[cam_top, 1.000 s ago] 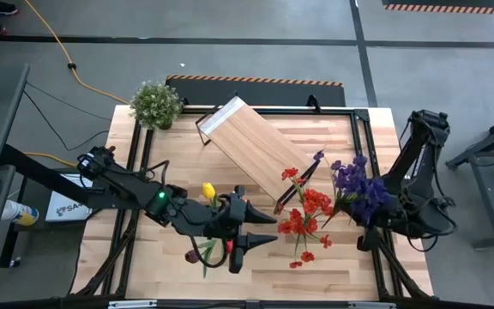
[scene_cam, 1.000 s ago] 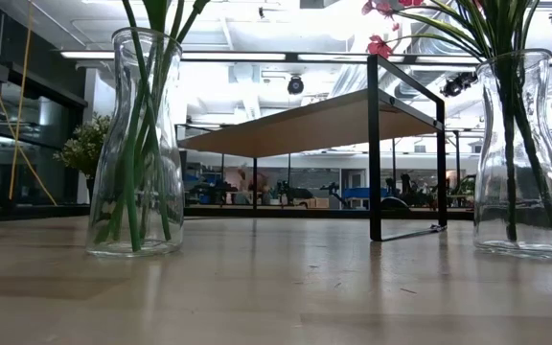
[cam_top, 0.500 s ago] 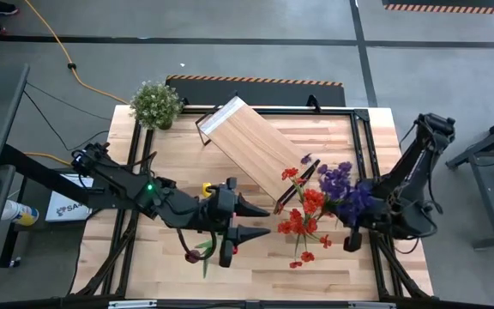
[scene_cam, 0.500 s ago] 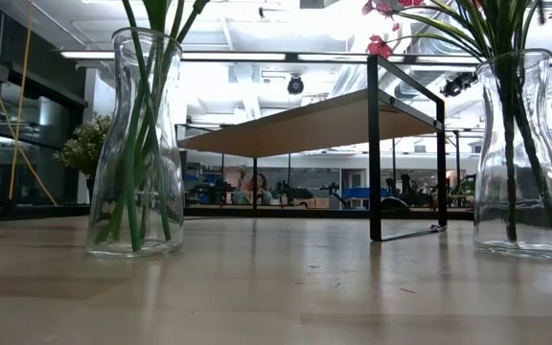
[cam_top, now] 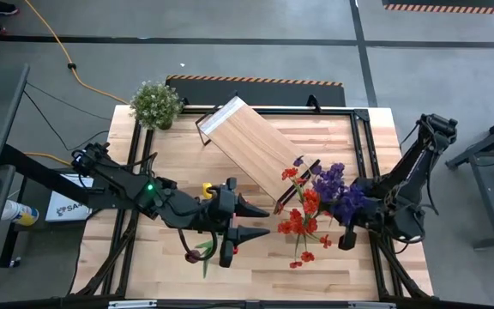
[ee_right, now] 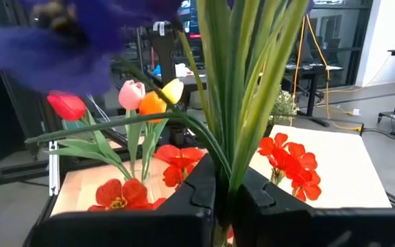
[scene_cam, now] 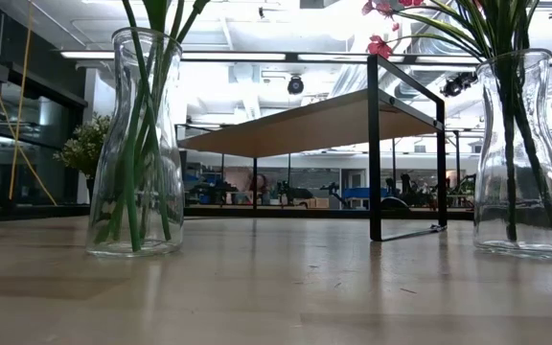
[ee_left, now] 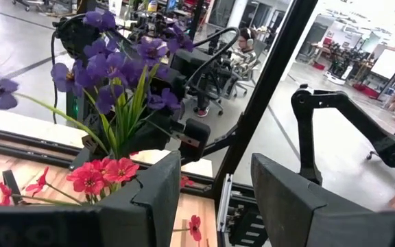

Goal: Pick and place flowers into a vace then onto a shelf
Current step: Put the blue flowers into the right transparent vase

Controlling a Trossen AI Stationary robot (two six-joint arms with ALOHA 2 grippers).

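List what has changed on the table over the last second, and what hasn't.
The right gripper, shut on the purple spray, carried it leftward toward the vase of red flowers. The left gripper drew back slightly to the left early on; its fingers are apart and hold nothing. The tulips, the shelf, the potted plant and both glass vases in the low view stayed put.

Clear, glossy glass on both vases (scene_cam: 146,144) (scene_cam: 525,153). The shelf (cam_top: 251,150) shows pale, smooth matt wood on a thin black metal frame. The table (cam_top: 187,172) shows striped butcher-block wood. The left gripper (ee_left: 208,199) looks matt dark plastic.
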